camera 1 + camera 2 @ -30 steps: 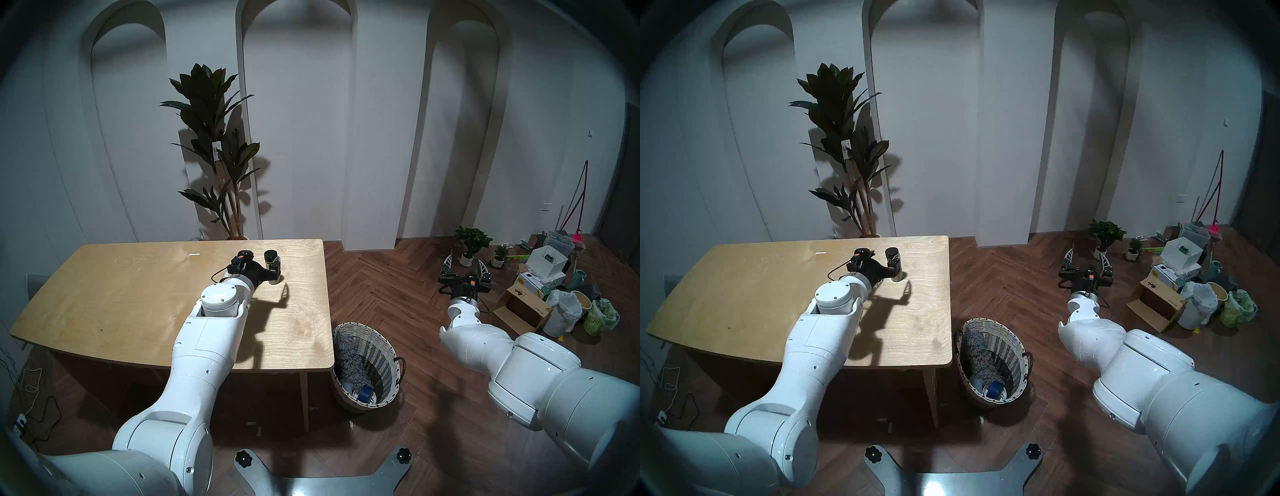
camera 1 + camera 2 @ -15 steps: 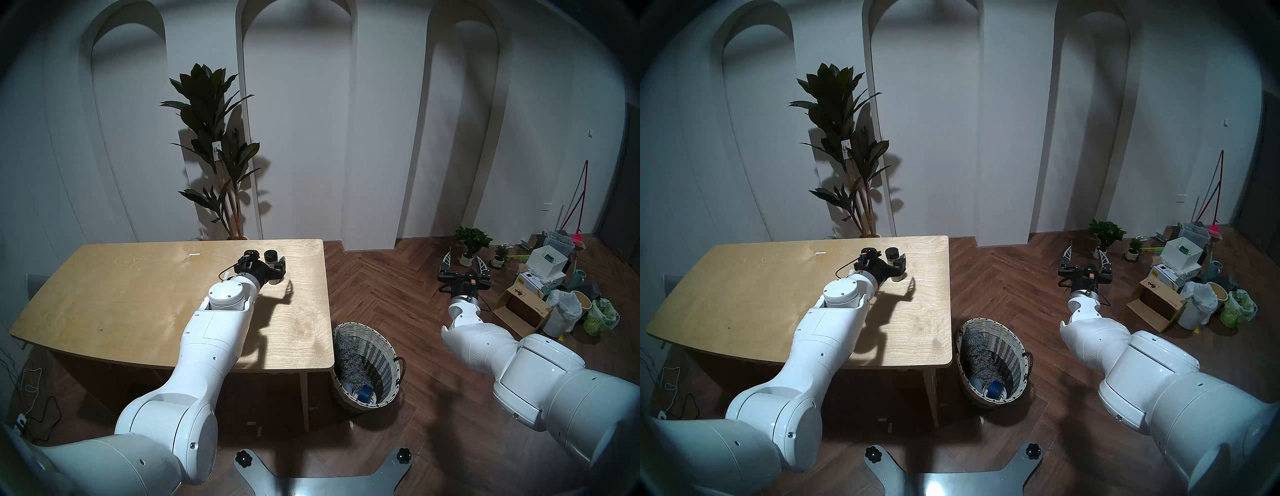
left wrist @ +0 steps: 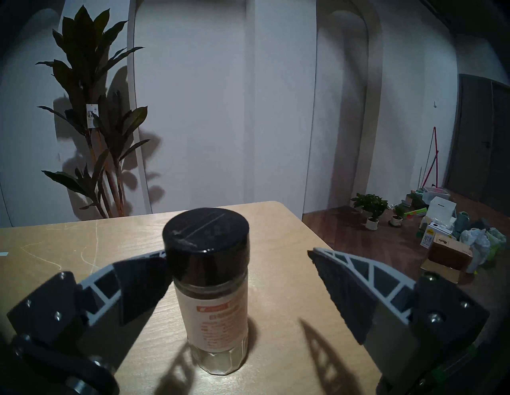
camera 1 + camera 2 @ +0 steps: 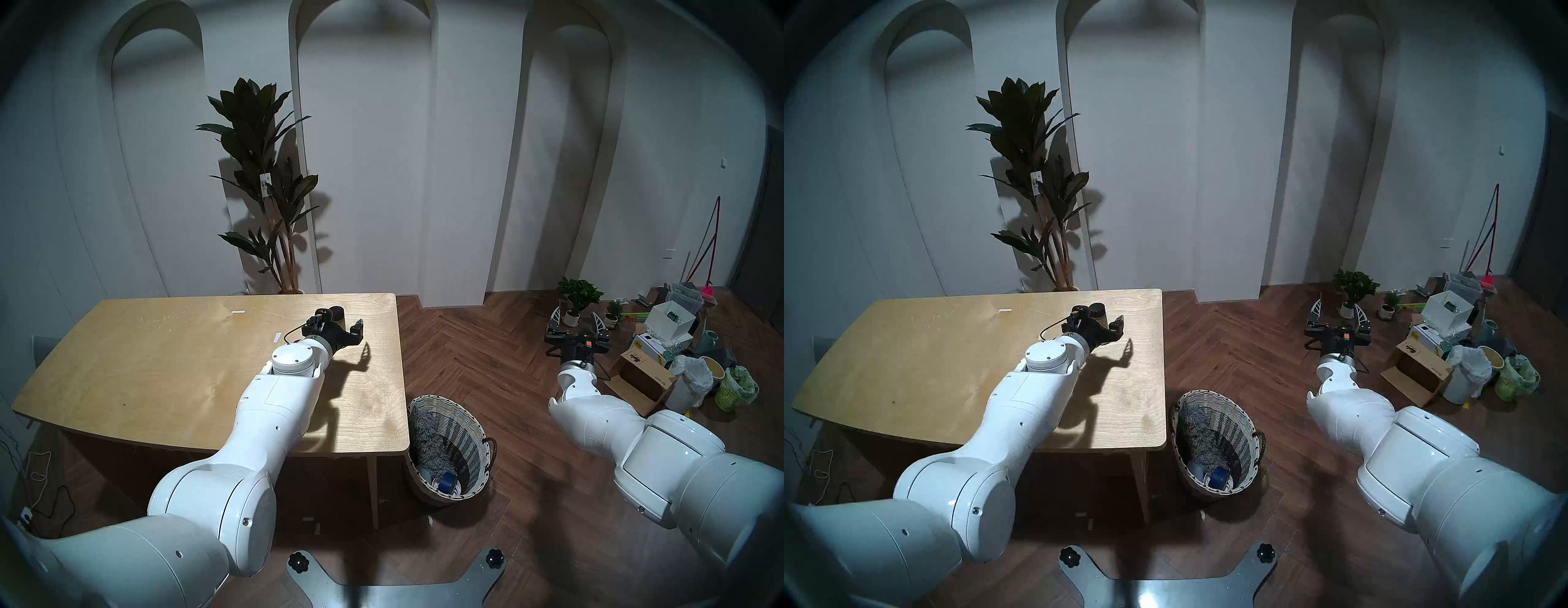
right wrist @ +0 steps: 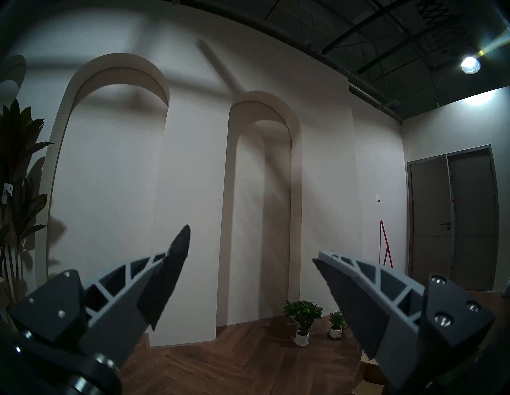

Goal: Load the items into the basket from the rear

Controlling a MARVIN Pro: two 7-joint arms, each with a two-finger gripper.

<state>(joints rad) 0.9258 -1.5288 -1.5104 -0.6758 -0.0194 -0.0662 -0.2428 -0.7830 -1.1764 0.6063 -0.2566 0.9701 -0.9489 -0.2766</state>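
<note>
A small black-capped bottle (image 3: 212,289) of tan contents stands upright near the far right of the wooden table (image 4: 169,352). My left gripper (image 3: 237,251) is open around it; the bottle stands close to the left finger and well clear of the right one. From the head views only the bottle's cap (image 4: 337,313) shows behind the left gripper (image 4: 345,322). The striped wicker basket (image 4: 479,458) stands on the floor by the table's near right corner. In it lie a fluffy grey duster (image 4: 428,437) and a blue tape roll (image 4: 445,482). My right gripper (image 4: 576,316) hangs open and empty over the floor, far right.
A tall potted plant (image 4: 263,182) stands behind the table against the arched wall. Small potted plants (image 4: 579,293), cardboard boxes (image 4: 636,369), bags and a green mesh basket (image 4: 729,390) crowd the floor at the right, just beyond my right gripper (image 5: 252,245).
My left arm has swung right and reached farther, bringing its open fingers to either side of the bottle. The right arm has drifted slightly right and away. The bottle has shifted slightly right.
</note>
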